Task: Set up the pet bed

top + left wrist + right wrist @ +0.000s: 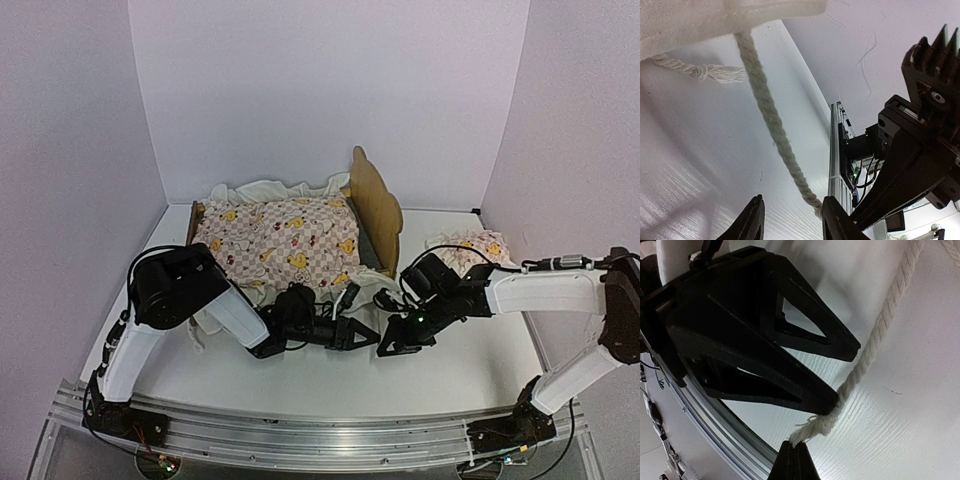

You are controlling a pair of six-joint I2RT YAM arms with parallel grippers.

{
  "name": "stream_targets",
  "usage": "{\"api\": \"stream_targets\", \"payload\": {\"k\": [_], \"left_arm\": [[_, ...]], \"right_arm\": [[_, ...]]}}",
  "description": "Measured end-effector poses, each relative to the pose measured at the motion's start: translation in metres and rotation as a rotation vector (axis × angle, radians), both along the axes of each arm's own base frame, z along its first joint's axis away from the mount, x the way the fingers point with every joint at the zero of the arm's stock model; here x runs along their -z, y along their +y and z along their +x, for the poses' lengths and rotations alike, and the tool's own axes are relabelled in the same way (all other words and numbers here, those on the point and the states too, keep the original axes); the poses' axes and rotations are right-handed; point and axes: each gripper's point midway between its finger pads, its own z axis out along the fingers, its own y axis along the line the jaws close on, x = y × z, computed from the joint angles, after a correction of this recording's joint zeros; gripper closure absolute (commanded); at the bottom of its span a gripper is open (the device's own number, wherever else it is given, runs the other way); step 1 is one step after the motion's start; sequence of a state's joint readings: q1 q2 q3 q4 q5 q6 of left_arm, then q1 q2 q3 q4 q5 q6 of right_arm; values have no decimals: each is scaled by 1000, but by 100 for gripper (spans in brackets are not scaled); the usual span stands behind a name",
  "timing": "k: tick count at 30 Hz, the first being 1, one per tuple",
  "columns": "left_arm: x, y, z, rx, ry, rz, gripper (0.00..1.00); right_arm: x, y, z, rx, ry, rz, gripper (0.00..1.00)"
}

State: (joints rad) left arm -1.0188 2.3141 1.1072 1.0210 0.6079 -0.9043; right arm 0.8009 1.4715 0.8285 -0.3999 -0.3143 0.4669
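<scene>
Here, twisted cream cord [880, 325] frays in the right claw [793, 449]

The pet bed [378, 205], a light-wood frame with an upright ear-shaped headboard at its right end, is seen lying far back on the bench [330, 375].

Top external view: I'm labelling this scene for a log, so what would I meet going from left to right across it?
left arm's elbow → duck quilt → pet bed's bear-ear headboard → pillow → right arm's elbow
</scene>
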Motion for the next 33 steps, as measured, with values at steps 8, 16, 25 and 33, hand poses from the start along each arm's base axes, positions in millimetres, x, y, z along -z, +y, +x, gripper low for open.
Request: {"api": "stream_targets", "payload": {"k": [8,16,25,33], "left_arm": [[4,-2,-6,10,13,9,100],[8,2,-6,13,-27,12,97],[7,2,3,-30,-16,11,44],[-7,-11,3,-38,56,-20,41]], "right_arm": [[1,-2,10,10,7,11,100],[3,-17,29,63,19,20,100],[9,-18,23,51,39,32,100],[16,-18,17,55,51,49,100]]}}
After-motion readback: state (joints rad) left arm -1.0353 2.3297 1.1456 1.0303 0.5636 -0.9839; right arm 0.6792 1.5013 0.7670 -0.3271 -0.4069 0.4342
